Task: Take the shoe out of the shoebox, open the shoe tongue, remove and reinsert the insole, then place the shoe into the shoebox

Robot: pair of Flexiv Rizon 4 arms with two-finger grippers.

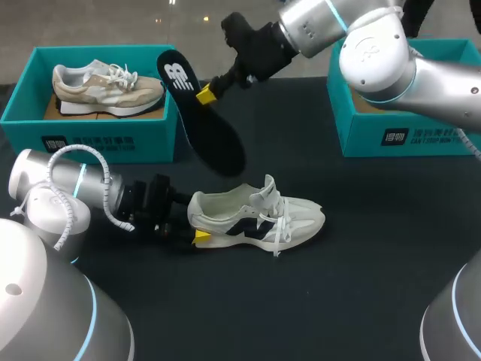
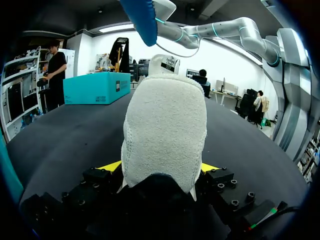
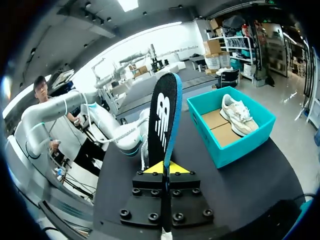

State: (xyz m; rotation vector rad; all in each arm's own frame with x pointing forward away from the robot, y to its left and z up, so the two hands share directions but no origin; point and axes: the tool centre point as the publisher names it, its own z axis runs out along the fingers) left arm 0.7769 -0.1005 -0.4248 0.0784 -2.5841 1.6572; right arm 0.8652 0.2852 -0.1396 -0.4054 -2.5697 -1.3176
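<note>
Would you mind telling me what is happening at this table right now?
The left arm's claw grips the heel of a white fabric sneaker with dark side markings, which rests on the black table. The right arm's claw holds the flat black insole in the air, out of the shoe. A beige sneaker sits in the teal cardboard shoebox at the left; another teal shoebox stands at the right.

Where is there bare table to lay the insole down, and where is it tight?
Bare table: on the robot's side of the white shoe, and between it and the right shoebox. Crowded: between left shoebox and shoe, where the insole hangs and the left gripper grips the heel.
</note>
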